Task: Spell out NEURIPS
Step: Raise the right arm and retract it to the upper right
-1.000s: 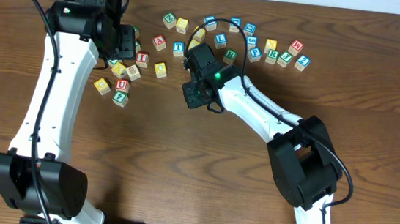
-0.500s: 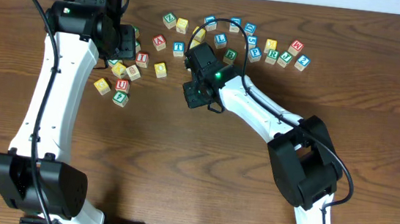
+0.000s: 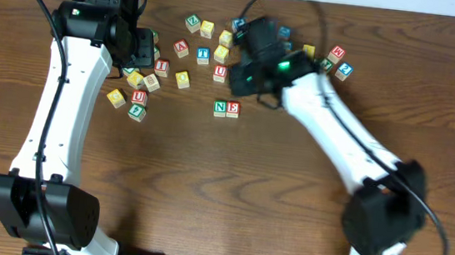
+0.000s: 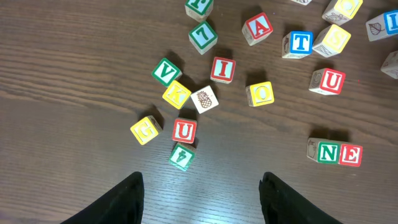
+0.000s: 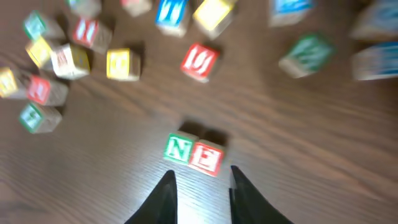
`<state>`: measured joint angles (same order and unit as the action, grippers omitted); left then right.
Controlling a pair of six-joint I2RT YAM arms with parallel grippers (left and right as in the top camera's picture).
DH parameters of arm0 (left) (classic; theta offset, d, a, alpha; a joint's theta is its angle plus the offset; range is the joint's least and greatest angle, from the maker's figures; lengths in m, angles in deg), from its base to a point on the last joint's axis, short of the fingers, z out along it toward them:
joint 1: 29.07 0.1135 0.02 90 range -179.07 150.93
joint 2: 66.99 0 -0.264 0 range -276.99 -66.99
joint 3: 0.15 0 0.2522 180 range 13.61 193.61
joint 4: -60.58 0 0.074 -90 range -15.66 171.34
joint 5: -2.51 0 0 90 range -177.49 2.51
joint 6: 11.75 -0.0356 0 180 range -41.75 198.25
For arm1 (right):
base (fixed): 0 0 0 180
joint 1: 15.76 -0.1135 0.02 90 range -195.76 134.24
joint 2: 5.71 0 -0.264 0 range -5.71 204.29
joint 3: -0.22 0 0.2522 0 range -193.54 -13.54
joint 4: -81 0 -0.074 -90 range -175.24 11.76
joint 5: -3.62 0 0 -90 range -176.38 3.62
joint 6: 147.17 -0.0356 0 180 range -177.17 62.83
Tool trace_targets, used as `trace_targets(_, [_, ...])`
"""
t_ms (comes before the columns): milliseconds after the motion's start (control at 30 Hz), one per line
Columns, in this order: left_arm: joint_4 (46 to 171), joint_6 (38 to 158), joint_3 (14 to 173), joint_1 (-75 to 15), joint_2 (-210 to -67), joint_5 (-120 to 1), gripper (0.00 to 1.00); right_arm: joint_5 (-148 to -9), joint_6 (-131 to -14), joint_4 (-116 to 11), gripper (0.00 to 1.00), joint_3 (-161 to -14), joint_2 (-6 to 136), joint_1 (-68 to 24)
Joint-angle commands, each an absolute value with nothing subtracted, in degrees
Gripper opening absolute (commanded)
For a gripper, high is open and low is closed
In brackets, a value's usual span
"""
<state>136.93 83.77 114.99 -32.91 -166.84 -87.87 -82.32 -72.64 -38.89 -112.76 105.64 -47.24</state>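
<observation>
- You have the green N cube (image 3: 220,107) and the red E cube (image 3: 233,109) touching side by side on the bench (image 3: 205,184), mid-frame overhead, just below the scattered cubes (image 3: 207,30).
- A red U cube (image 3: 220,73) lies above them, apart.
- Your right gripper (image 5: 199,198) has its jaws slightly parted, with nothing between them.
- Your left gripper (image 4: 202,199) has its jaws spread wide, gripping nothing.

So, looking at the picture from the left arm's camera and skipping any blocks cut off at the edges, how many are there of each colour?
Red blocks: 5
Green blocks: 4
Yellow blocks: 4
Blue block: 1
Pineapple picture block, no coloured letter showing: 1
Total: 15
</observation>
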Motion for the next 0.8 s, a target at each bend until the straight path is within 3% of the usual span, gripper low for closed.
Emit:
trace_targets(0, [137.08,83.42,115.84,-32.62,-166.21,-88.57,0.59,-82.59,-72.57,-35.77,0.26,-113.94,101.97,-44.16])
trace_targets(133, [137.1,83.42,115.84,-32.62,-166.21,-88.57,0.59,-82.59,-72.55,-30.45,0.4,-113.94,100.33,-41.76])
trace_targets(400, [137.06,83.42,115.84,-32.62,-166.21,-88.57,0.59,-82.61,-72.55,-26.35,0.98,-113.94,100.16,-40.71])
trace_targets(767, [134.83,86.07,115.84,-32.62,-166.23,-87.96,0.59,-83.09,-72.55,-30.85,0.99,-113.92,100.18,-40.64])
